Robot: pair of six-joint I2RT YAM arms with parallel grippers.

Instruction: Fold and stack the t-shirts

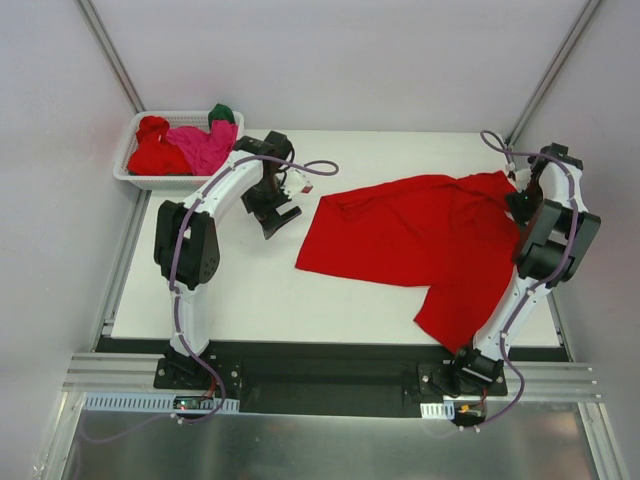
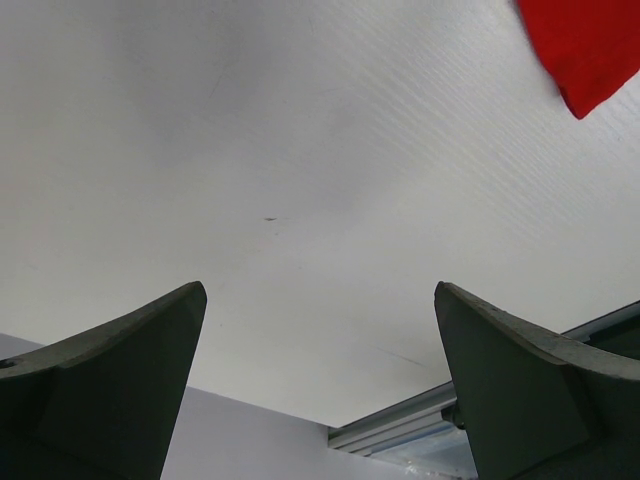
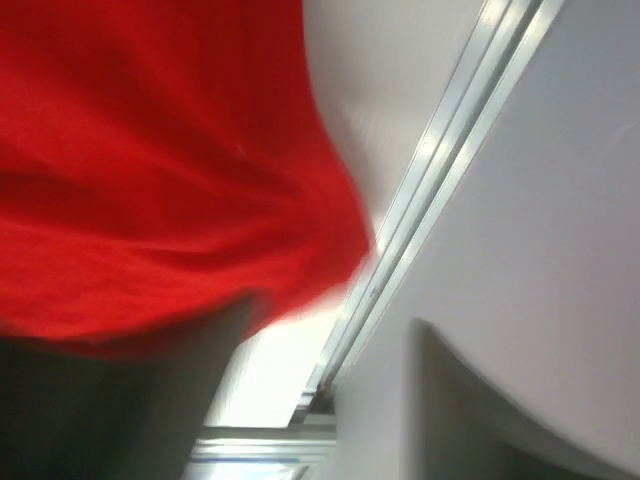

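Spreading the red shirt (image 1: 420, 235) flat comes before any fold. It lies rumpled on the table (image 1: 250, 290) toward the right, one edge beneath a finger (image 3: 100, 420) of my right pincer (image 3: 330, 330), whose jaws stand apart. My left pincer (image 2: 320, 290) hangs spread wide near the shirt's corner, ready to help. More shirts (image 1: 190, 148) wait in the basket (image 1: 128, 172).

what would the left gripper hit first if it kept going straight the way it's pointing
Most likely the bare white tabletop: the open left gripper points down at it with nothing between. The bright red cloth t-shirt lies off to the side.
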